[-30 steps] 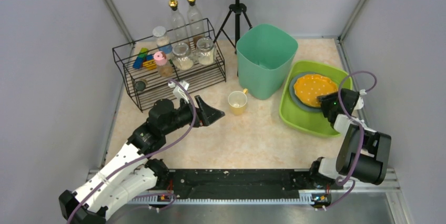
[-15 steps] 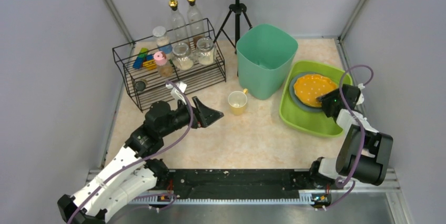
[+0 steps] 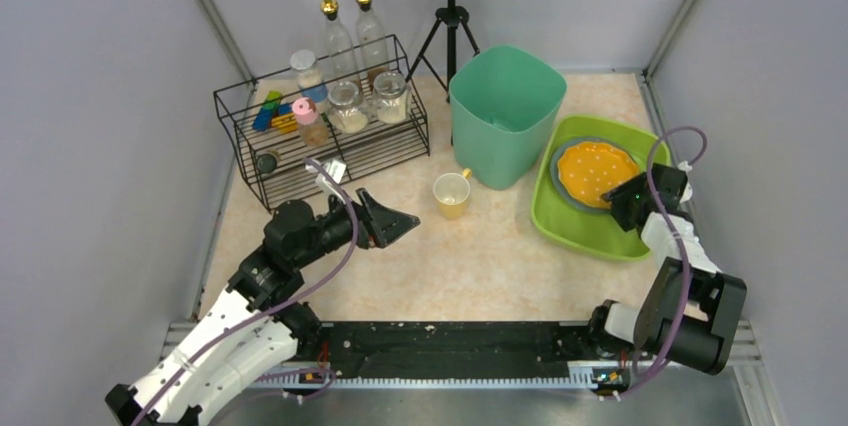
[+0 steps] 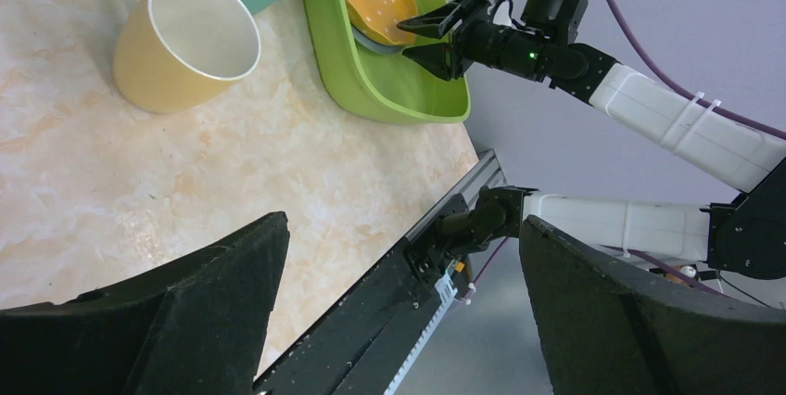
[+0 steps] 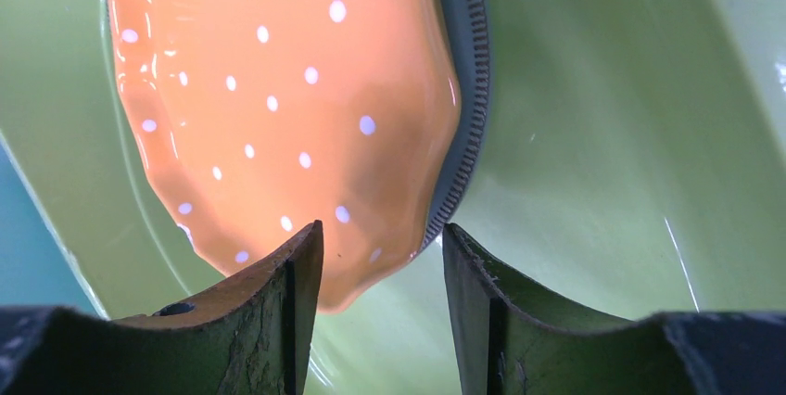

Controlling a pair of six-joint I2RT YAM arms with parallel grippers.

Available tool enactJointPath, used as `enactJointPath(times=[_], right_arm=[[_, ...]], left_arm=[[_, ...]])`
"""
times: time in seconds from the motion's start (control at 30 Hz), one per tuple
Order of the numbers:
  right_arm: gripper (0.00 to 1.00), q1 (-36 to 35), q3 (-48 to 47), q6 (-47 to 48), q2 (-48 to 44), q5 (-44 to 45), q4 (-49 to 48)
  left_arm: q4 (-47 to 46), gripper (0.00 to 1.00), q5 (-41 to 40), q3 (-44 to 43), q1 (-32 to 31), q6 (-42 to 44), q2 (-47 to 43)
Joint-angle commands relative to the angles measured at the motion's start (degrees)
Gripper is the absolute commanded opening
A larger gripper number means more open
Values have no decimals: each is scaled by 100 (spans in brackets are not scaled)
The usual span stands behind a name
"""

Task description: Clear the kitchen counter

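Note:
On the beige marbled kitchen counter point(image 3: 470, 266) stands a yellow mug point(image 3: 451, 194), also in the left wrist view point(image 4: 190, 38). My left gripper point(image 3: 405, 218) hovers just left of it, its jaws wide open point(image 4: 403, 223) and empty. An orange dotted plate point(image 3: 597, 171) lies on a grey plate point(image 5: 468, 89) inside the green tray point(image 3: 590, 231). My right gripper point(image 3: 612, 208) sits low at the orange plate's point(image 5: 278, 98) near edge. Its jaws point(image 5: 382, 233) stand partly open, and the rim shows just beyond the fingertips without being pinched.
A green tub point(image 3: 505, 111) stands behind the mug, next to the tray. A black wire rack point(image 3: 320, 136) with jars and bottles fills the back left. A tripod point(image 3: 450, 26) stands at the back wall. The black front rail point(image 3: 450, 341) runs along the near edge.
My left arm has barely moved and is still beside the mug. The right gripper has eased back a little, and the orange plate now lies flatter in the tray.

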State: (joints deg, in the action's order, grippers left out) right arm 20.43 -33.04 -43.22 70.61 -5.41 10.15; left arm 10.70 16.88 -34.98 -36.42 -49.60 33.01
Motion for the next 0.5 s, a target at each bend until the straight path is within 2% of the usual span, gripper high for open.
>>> enactJointPath(times=[0.0,0.47], right_arm=[[50,17,-121,160,-215,22,290],[52,-105,-854,689,-1514,-936,1449]], left_arm=[[-53,99,-40,4,7,25,-158],[134,99,-253,-50,9,154,-157]])
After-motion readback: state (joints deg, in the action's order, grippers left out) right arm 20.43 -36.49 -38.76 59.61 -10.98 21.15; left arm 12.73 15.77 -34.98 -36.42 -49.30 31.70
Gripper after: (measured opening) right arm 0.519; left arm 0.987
